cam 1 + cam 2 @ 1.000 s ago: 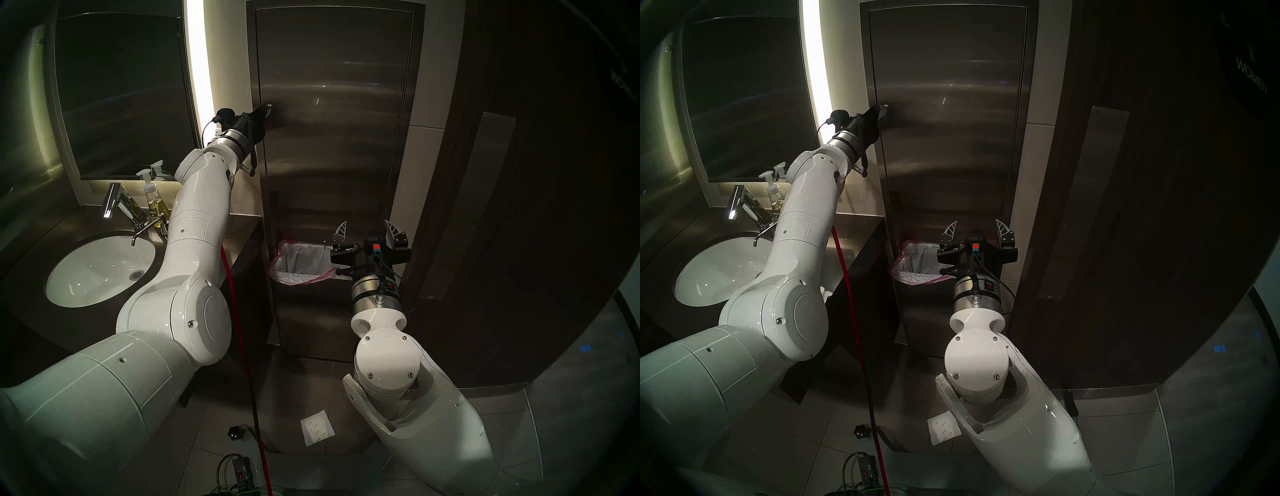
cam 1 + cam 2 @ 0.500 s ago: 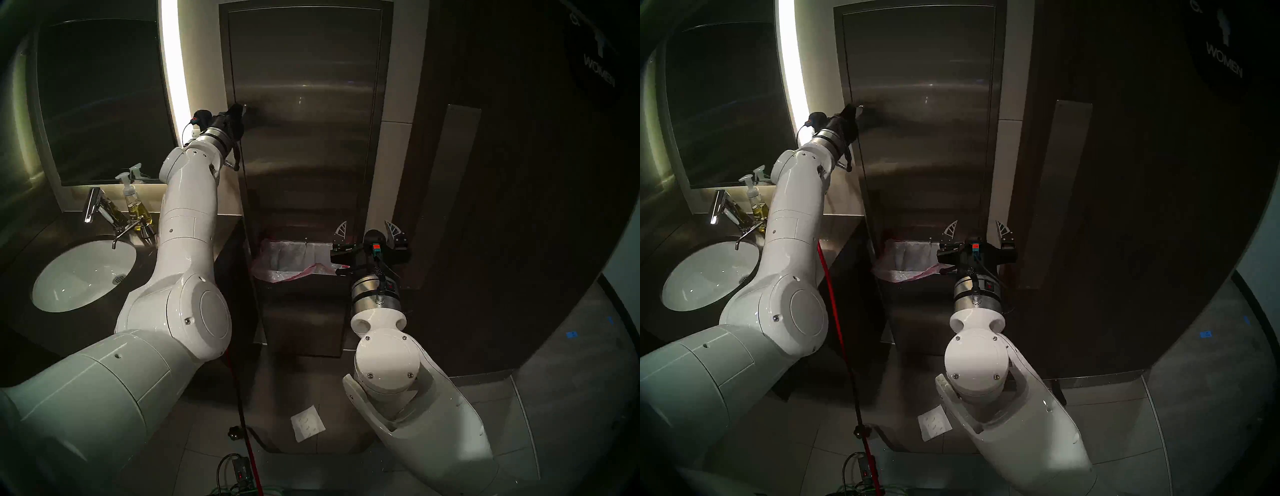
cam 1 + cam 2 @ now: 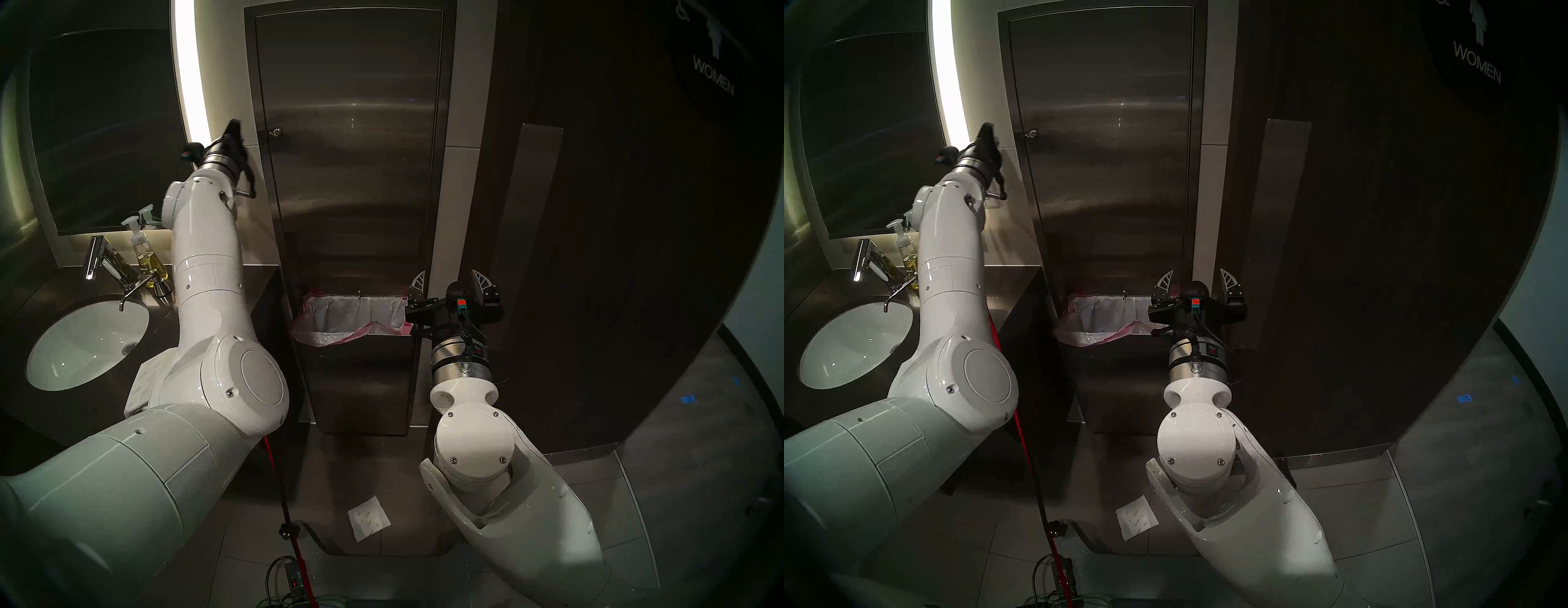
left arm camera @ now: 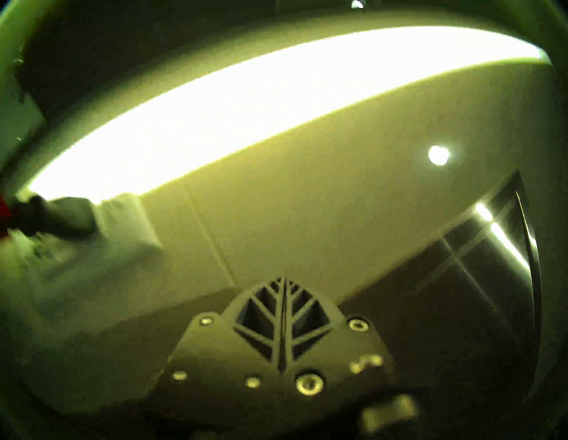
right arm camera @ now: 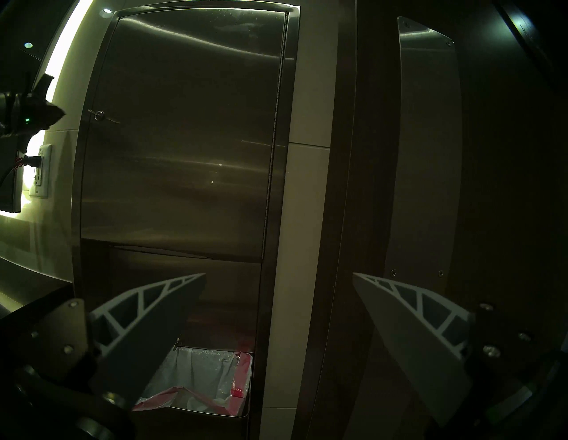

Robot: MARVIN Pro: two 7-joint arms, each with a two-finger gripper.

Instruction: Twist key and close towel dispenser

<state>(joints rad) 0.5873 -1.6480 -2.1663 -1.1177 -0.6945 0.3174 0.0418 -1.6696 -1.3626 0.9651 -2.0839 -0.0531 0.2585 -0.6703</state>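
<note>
The towel dispenser (image 3: pixel 352 178) is a tall, narrow cabinet of brushed steel, set in the wall. Its long door (image 5: pixel 184 138) lies flat in the frame and looks closed. Near the door's left edge, the key (image 3: pixel 276 132) sticks out of a small round lock (image 5: pixel 100 115). Below the door is an open bin with a pink-edged liner (image 3: pixel 339 335).

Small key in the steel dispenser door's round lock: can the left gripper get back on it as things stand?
Probably yes. The key juts from the brushed steel towel dispenser with nothing in front; the shut left gripper sits just beside it, but must open first.
</note>
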